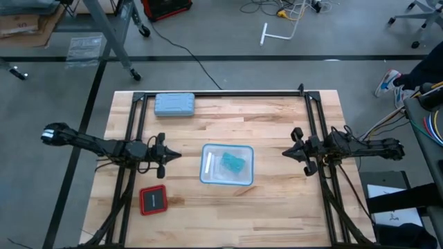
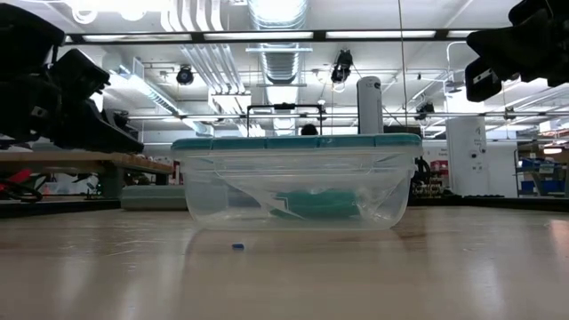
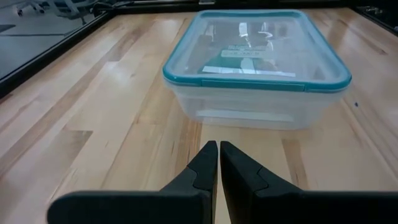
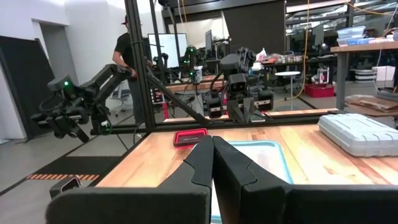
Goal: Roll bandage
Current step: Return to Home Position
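Sitting in the lidded container (image 1: pixel 227 146) mid-bench (image 1: pixel 277 117): bandage (image 1: pixel 232 163); the low view shows it on the container floor. Left gripper (image 3: pixel 218 144) and right gripper (image 4: pixel 212 138) fingers together, 1 each side, clear of it

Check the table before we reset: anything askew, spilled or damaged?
Nothing serious. The container sits closed with its lid level, the teal bandage inside. The only oddity is a tiny blue speck on the table, near the container in the low view; I cannot tell what it is. The left tool and right tool are shut, clear of it.
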Controlling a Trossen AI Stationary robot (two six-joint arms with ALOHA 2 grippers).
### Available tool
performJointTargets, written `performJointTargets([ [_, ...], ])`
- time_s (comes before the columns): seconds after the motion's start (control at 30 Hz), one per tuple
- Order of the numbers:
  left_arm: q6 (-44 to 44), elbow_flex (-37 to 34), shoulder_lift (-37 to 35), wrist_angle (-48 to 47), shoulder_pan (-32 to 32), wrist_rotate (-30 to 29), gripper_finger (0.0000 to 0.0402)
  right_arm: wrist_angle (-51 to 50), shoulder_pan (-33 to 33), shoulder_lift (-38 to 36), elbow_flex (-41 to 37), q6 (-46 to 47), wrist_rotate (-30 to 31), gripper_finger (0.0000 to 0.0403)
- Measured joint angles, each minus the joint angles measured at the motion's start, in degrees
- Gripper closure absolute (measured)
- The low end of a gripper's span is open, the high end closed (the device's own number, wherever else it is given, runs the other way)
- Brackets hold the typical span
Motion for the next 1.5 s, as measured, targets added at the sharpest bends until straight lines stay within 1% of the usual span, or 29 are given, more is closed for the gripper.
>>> performJointTargets([
  [0.8, 0.00, 0.00, 2.11, -0.01, 0.00, 0.01, 0.0391, -0.02, 0.02, 0.00, 0.04, 0.00, 0.00, 0.0403],
  [1.5, 0.00, 0.00, 2.16, 0.00, 0.00, 0.01, 0.0391, -0.02, 0.02, 0.00, 0.04, 0.00, 0.00, 0.0403],
])
